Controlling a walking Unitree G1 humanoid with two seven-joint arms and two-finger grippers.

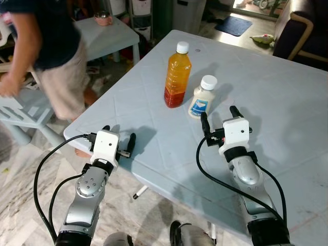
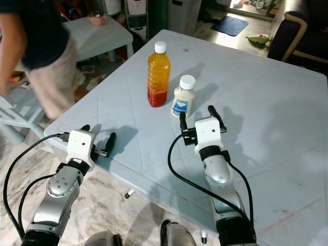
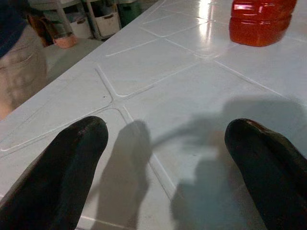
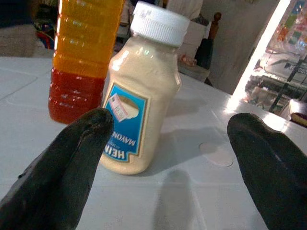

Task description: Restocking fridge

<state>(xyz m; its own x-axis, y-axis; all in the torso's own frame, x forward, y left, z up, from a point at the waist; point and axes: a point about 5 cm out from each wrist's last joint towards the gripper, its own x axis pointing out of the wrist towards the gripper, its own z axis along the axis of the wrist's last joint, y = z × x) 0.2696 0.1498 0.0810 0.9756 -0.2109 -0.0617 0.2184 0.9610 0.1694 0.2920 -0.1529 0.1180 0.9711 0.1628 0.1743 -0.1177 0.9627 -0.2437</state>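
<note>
A tall orange juice bottle (image 1: 177, 75) with a white cap stands on the light blue table (image 1: 287, 102). Just right of it stands a small mayonnaise jar (image 1: 203, 97) with a white cap and blue label. My right gripper (image 1: 220, 117) is open above the table, a short way in front of the mayonnaise jar (image 4: 139, 100), which sits between and beyond its fingers (image 4: 72, 163). My left gripper (image 1: 119, 139) is open over the table's near left corner, empty, with the juice bottle's base (image 3: 261, 21) far ahead.
A person in a dark shirt and beige shorts (image 1: 46, 56) stands left of the table. Behind is a small blue side table (image 1: 110, 33) with a pink bowl (image 1: 103, 18). A dark chair (image 1: 302, 31) is at the far right. The floor is marble.
</note>
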